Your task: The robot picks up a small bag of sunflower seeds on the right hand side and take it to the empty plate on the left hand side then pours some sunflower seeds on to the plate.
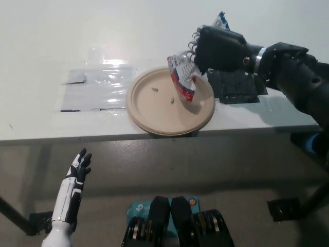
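A: Where's the bag (182, 78)?
B: Tipped over the plate's (154, 119) two o'clock side, the right hand (218, 49) curled tight around it.
A: Anything on the plate?
B: Two seeds (155, 89) near its middle.
A: Left hand (78, 170)?
B: Seven o'clock, below the table (46, 31), fingers apart, holding nothing.

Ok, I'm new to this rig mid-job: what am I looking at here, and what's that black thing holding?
This is one view from a camera on the robot's head, looking steeply down at a white table. The black shape from the right is the robot's right hand, closed on a small red, white and blue seed bag, tipped over a tan plate. Two seeds lie on the plate. The white left hand hangs open below the table edge, idle. A clear plastic sheet lies left of the plate, a black pad to its right.
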You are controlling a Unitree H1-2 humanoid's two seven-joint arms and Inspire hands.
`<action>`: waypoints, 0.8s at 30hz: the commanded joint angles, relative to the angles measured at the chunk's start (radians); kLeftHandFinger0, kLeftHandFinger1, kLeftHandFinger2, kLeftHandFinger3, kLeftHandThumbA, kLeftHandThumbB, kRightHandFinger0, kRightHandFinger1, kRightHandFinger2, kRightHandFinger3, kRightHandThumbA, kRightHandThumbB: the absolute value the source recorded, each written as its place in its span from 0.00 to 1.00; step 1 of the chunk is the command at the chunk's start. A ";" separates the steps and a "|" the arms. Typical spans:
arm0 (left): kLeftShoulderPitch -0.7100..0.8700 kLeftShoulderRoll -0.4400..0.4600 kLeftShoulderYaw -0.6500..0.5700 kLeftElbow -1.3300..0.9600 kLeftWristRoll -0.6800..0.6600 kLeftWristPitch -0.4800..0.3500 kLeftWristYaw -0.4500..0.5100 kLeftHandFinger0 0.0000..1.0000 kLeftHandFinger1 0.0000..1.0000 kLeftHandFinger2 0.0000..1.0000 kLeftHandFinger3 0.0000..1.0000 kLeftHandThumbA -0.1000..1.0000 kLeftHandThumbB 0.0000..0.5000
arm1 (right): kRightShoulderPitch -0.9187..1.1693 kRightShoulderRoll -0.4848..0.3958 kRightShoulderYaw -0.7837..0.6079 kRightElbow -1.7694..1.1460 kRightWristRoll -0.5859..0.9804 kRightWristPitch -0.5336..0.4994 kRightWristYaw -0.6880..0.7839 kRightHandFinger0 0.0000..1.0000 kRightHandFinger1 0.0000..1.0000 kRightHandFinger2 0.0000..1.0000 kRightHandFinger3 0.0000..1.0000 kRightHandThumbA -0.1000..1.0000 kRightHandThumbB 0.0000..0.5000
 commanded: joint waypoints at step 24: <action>0.033 0.006 0.012 -0.014 -0.008 -0.030 0.005 1.00 1.00 1.00 1.00 1.00 0.00 | 0.182 0.004 -0.670 0.020 0.490 -0.181 0.047 0.00 0.47 0.97 0.58 0.00 0.27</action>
